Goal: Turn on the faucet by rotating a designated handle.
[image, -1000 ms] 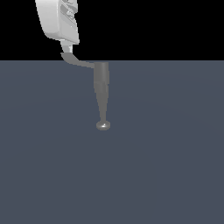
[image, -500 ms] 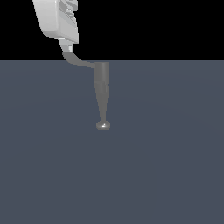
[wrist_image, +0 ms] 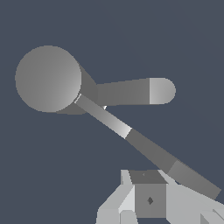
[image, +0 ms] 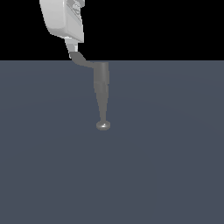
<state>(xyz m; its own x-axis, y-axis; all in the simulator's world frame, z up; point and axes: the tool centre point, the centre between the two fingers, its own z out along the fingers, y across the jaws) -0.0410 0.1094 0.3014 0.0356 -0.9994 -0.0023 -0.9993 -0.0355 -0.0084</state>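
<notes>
The faucet (image: 101,89) is a grey tapered column standing upright on the dark floor, with a shiny round knob (image: 103,125) at its narrow end. The handle (image: 82,60), a thin curved grey arm, branches from the wide end toward the exterior view's left. My white gripper (image: 72,48) comes down from above, and its fingers look pressed together and rest against the handle's tip. In the wrist view the handle (wrist_image: 148,148) runs as a long diagonal bar from the faucet's round body (wrist_image: 48,78) to beside my gripper (wrist_image: 148,188).
Flat dark grey floor (image: 166,166) surrounds the faucet on all sides. A black background lies beyond the floor's far edge. No other objects show.
My gripper and the handle's tip have shifted slightly toward the exterior view's right. The column has stayed in place.
</notes>
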